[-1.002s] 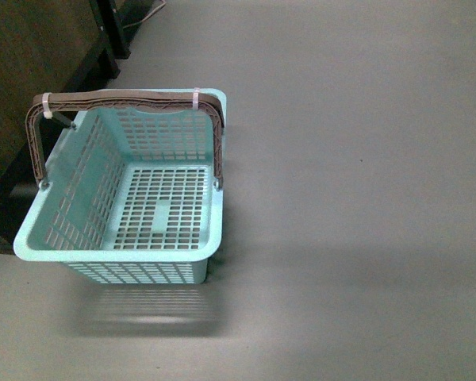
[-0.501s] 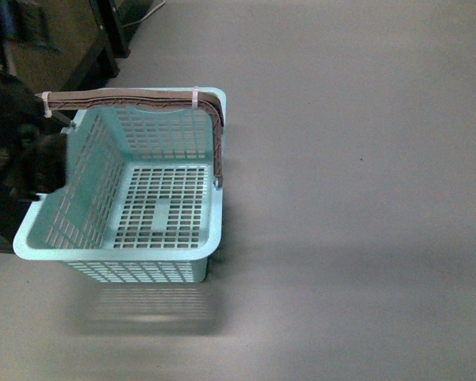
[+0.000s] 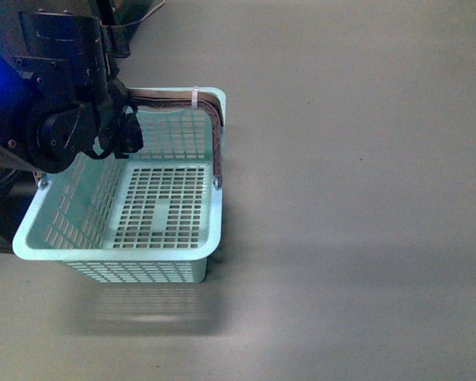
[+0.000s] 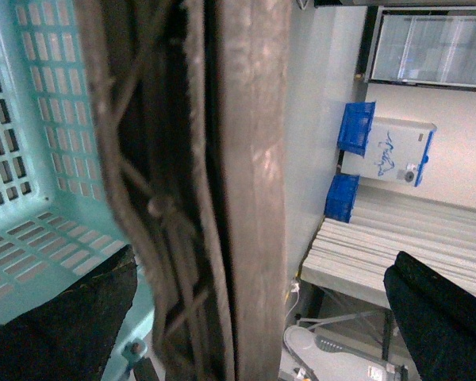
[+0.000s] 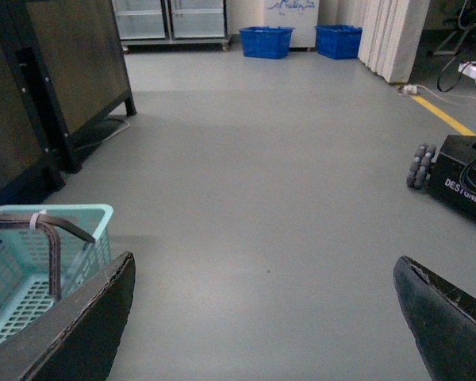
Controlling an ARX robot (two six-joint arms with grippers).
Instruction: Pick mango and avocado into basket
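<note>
The teal basket (image 3: pixel 119 252) stands empty on the grey floor at the left of the front view. Its brown-grey handles (image 3: pixel 213 111) are raised together, bound by a white zip tie (image 3: pixel 195 97). My left arm (image 3: pixel 63 119) hangs over the basket's far left corner and hides the handles' left end. In the left wrist view my left gripper (image 4: pixel 258 317) is open, with the handles (image 4: pixel 246 159) running close between its fingers (image 4: pixel 55 317). My right gripper (image 5: pixel 262 317) is open over bare floor, the basket (image 5: pixel 87 213) off to one side. Mango and avocado are out of view.
A dark cabinet (image 5: pixel 79 63) stands on the floor behind the basket. Blue crates (image 5: pixel 267 41) sit at the far wall. A black wheeled machine (image 5: pixel 460 178) is at the right, with a yellow floor line (image 5: pixel 448 117) beyond it.
My left arm has swung in from the left over the basket's far left corner and now covers the handles' left end. The basket has not moved.
</note>
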